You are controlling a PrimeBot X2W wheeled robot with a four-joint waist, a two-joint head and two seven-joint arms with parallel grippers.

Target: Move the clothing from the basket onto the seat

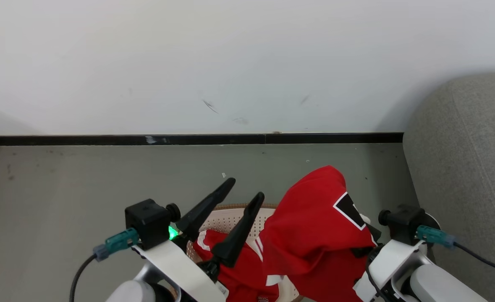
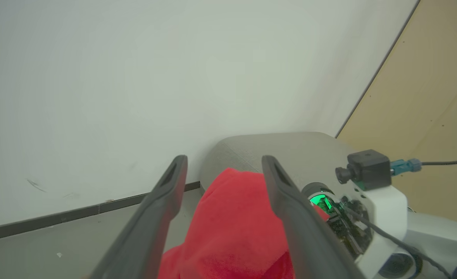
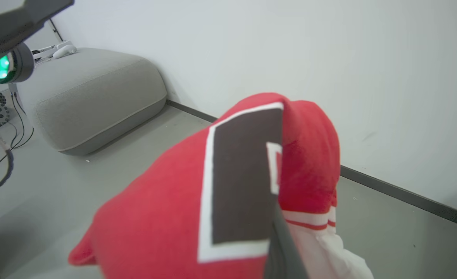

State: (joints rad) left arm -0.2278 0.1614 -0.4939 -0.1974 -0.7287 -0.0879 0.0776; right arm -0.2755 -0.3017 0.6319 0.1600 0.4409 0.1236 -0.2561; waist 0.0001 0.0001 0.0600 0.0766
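Two end effectors hang over the basket: the left end effector spread and empty above clothing lying inside, the right end effector shut on a lifted red garment. Farther right lies the seat, nearest the right one.

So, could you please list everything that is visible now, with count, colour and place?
basket: one, cream with brown rim, on the floor below the grippers
garment in basket: at least one, red with white trim, inside
raised garment: one, red with black-and-white letter, lifted above the basket, right side
seat: one, grey, far right by the wall
wall: white, with black skirting
floor: grey
panel: one, beige, beside the wall
left gripper: dark fingers, open, over the basket
right gripper: dark, holding the raised garment, jaws shut
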